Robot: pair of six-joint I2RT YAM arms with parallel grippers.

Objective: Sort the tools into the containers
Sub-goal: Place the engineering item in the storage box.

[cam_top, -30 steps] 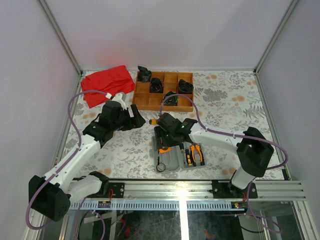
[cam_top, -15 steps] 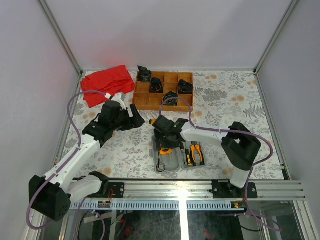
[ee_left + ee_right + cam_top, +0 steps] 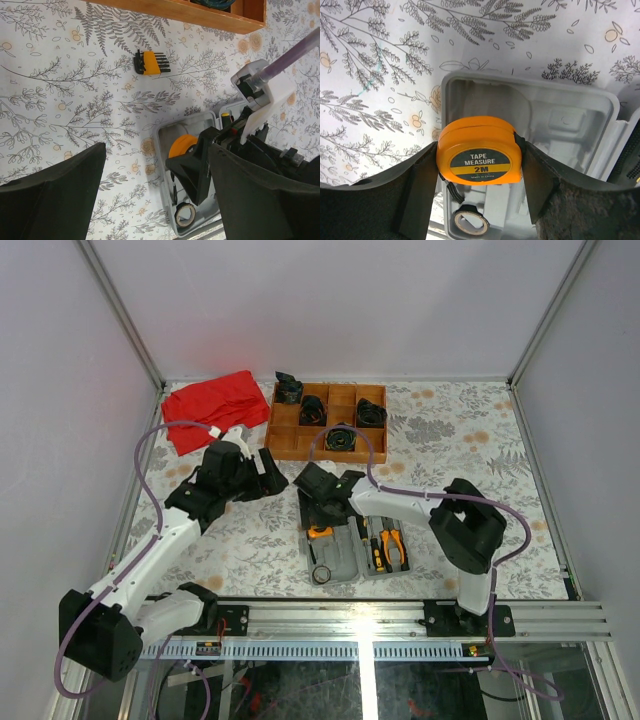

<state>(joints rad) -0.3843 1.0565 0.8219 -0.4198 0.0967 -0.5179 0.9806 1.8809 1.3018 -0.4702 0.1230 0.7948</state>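
Pale walls [image 3: 350, 300] with metal corner posts close in a table [image 3: 470, 460] covered in a grey leaf-and-flower print. A metal rail [image 3: 400, 615] runs along the table's near edge. A crumpled red cloth [image 3: 212, 405] lies in the far left corner. A wooden tray [image 3: 290, 435] sits at the middle of the far edge, with black coiled bundles [image 3: 342, 438] in several of its compartments.

The grey tool case [image 3: 345, 558] lies open and flat near the middle of the near edge. Orange-handled pliers [image 3: 393, 548] sit in its right half, and a small roll [image 3: 467, 221] lies at the near end of its left half.

The left gripper [image 3: 268, 478] hangs over bare table left of the case, its claw wide and holding nothing. The right gripper [image 3: 479, 167] is clamped on the orange tape measure [image 3: 480, 145], one finger against each side, over the case's left half. Whether the tape measure touches the recess cannot be told. A small yellow hex key set [image 3: 150, 63] lies on the table just near of the tray.
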